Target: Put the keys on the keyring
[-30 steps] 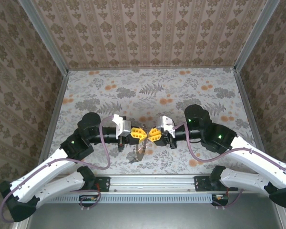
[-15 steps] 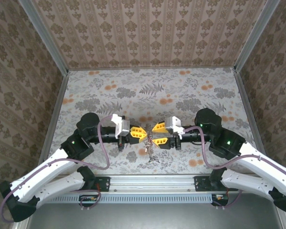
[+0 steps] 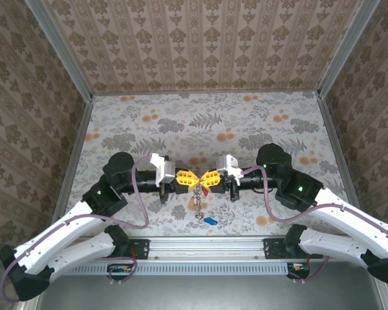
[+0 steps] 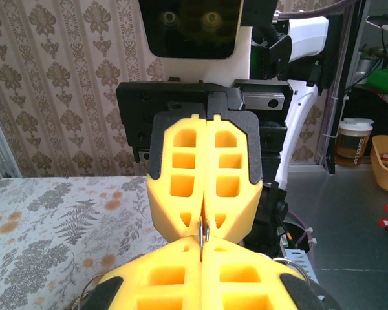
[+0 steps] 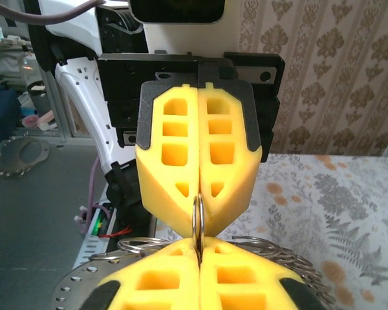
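We've got the left gripper [image 3: 191,179] and right gripper [image 3: 205,180] both clamped tight on the thin silver keyring [image 5: 197,218], keys [image 3: 197,203] dangling underneath, and a blue key [image 3: 210,220] lying loose on the table [image 3: 271,129].

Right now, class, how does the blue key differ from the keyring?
The blue key lies on the table; the keyring is held up in the air. The blue key is loose, apart from both grippers; the keyring is pinched between the left gripper and the right gripper, both shut. The blue key is coloured; the keyring is bare metal. Both are tiny beside the grippers.
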Tool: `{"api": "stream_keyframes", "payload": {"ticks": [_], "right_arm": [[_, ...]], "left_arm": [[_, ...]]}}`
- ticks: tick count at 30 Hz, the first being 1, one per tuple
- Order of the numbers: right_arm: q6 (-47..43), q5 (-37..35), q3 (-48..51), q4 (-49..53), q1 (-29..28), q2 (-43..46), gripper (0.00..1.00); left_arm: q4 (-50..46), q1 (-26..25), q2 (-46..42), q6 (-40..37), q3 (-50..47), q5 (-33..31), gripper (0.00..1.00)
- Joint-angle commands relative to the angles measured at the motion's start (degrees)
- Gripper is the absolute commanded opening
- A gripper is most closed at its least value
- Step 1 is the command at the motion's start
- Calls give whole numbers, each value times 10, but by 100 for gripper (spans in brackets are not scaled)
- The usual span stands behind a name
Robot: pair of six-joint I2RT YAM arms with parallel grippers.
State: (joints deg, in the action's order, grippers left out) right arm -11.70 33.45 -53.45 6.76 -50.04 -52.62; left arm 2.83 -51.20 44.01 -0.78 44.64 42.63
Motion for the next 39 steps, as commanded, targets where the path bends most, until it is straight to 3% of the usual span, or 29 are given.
{"api": "stream_keyframes", "payload": {"ticks": [1,4,7,9,17,29,34,38,39], "right_arm": [[-5,-14,-10,0,-2,-8,0],[-20,-61,-14,27,-2,-1,0],[-35,-102,-24,58,-3,-2,0],[-44,-116,-30,76,-4,-4,0],[-65,-131,-41,101,-22,-16,0],[-81,-138,-58,130,-41,-40,0],[-83,-138,-60,129,-44,-42,0],[-79,-134,-65,134,-44,-47,0],[-78,-130,-63,133,-44,-46,4]], "left_arm": [[9,-2,-5,2,9,5,0],[-98,-7,-4,-41,43,-54,4],[-210,-25,14,-85,86,-154,28],[-252,-44,27,-105,106,-197,35],[-282,-77,61,-129,130,-254,37],[-298,-85,84,-145,149,-265,25],[-306,-87,88,-148,151,-257,0],[-306,-87,85,-152,152,-237,0],[-301,-87,81,-152,149,-226,0]]}}
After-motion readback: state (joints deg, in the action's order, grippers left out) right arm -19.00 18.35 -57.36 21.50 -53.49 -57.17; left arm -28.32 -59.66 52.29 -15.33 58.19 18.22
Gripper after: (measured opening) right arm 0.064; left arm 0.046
